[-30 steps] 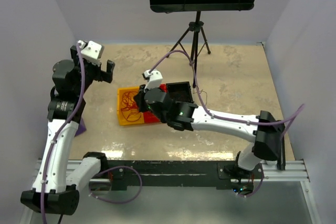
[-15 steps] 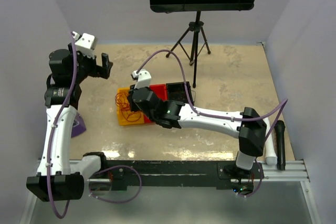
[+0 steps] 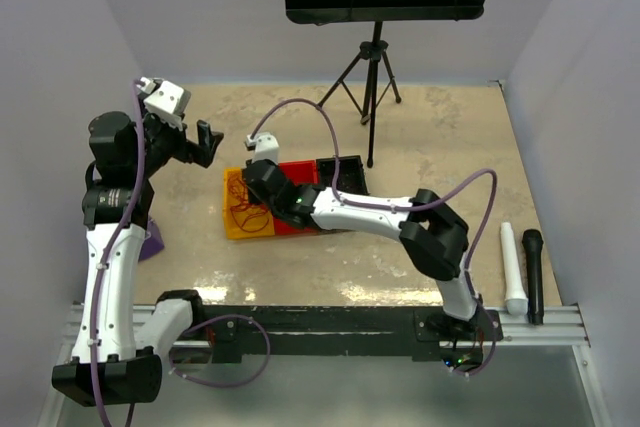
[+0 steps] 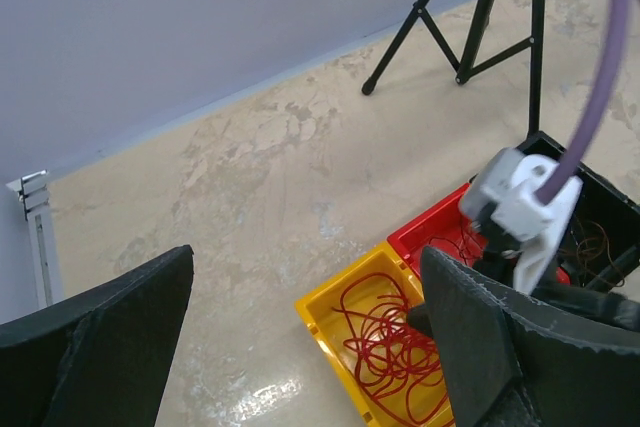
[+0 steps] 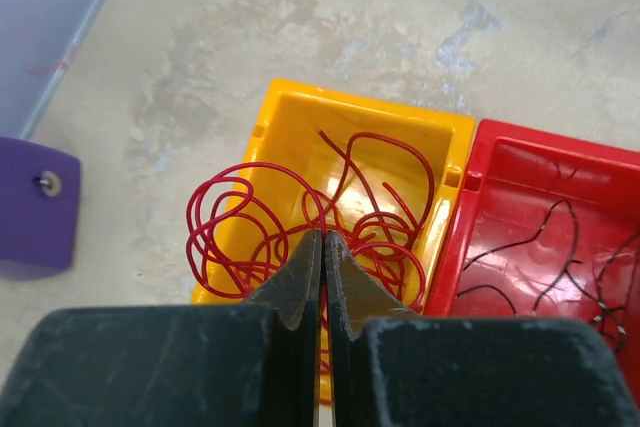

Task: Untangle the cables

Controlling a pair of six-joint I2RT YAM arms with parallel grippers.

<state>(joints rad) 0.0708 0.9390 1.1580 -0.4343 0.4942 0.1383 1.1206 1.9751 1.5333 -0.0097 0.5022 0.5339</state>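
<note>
Yellow bin (image 3: 236, 229) is being flanked on its right by a red bin (image 3: 300, 169), with a black bin (image 3: 342, 161) beyond that. A tripod stand (image 3: 372, 67) is standing behind them, and a purple block (image 3: 150, 243) is lying left of the yellow bin. Far right of the yellow bin, a white cylinder (image 3: 513, 269) and a black microphone (image 3: 533, 267) are lying side by side. Top view of the yellow bin is being partly blocked by the right gripper (image 3: 257, 199) and its wrist. Compared with a second ago, the right elbow is being drawn further left, and cylinder and microphone are being uncovered. Right gripper's jaws are being pressed together above the yellow bin, at the red cables (image 5: 262, 222); whether a strand is being pinched cannot be told. Left gripper (image 4: 305, 317) is being held spread wide, up and left of the yellow bin. Red cables are being seen as thin curly loops piled in the yellow bin, some looping over its left rim; a few dark cables (image 5: 545, 247) are lying in the red bin
</note>
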